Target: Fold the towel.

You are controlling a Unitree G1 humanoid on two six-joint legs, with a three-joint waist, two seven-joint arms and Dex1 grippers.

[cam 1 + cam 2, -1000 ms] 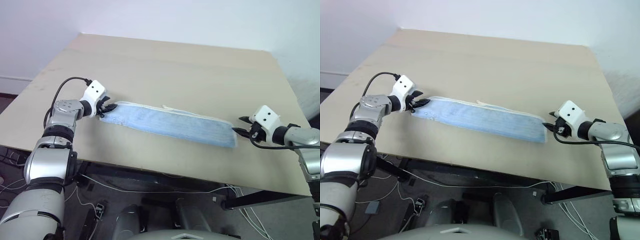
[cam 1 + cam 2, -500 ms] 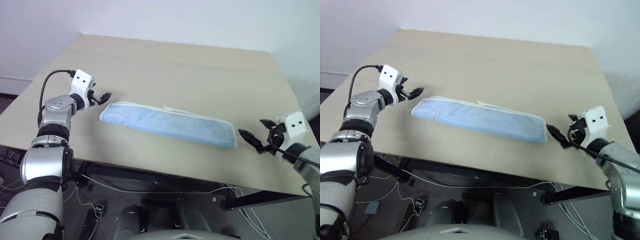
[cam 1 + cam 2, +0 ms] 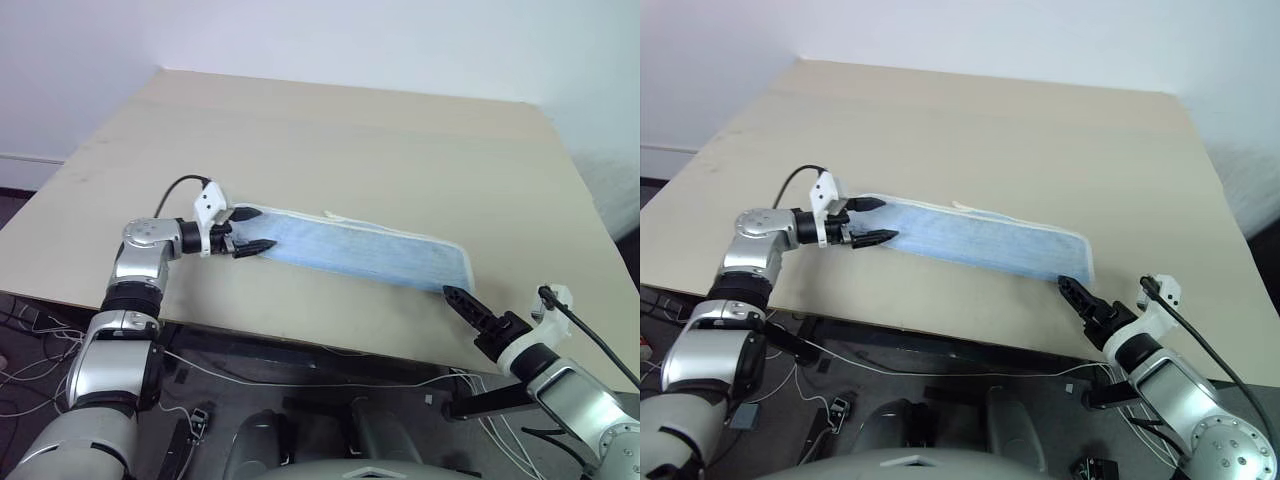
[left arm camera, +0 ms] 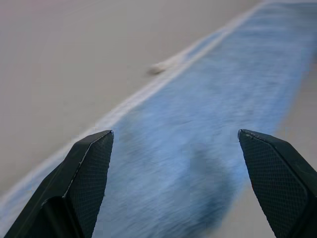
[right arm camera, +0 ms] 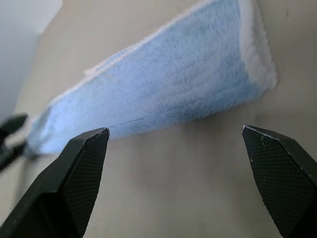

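Light blue terry cloth, edged in white cord, makes up the towel (image 3: 350, 248), which lies folded into a long narrow strip, slanting across the near half of the tan table (image 3: 330, 140). A small white loop tag (image 3: 333, 215) pokes out along its far edge. The left gripper (image 3: 247, 229) sits at the strip's left end, its fingers spread to either side of it. The right gripper (image 3: 1078, 293), also spread wide, hovers just off the strip's right end near the table's front edge. Loose cables (image 3: 215, 365) trail on the floor below.
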